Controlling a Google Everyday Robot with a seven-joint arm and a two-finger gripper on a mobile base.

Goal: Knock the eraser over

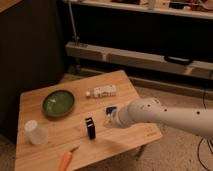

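The eraser [90,128] is a slim, near-black block standing upright on the wooden table [50,150], near its front middle. My white arm [165,117] reaches in from the right. My gripper [107,120] is at its left end, low over the table, a short way right of the eraser and apart from it. A brighter blue flat block [110,109] lies just behind the gripper, partly hidden by it.
A green bowl [58,102] sits at the back left. A white cup [35,132] stands at the front left. An orange-handled knife [66,160] lies at the front edge. A small white package [102,91] lies at the back. Dark shelving [140,55] stands behind.
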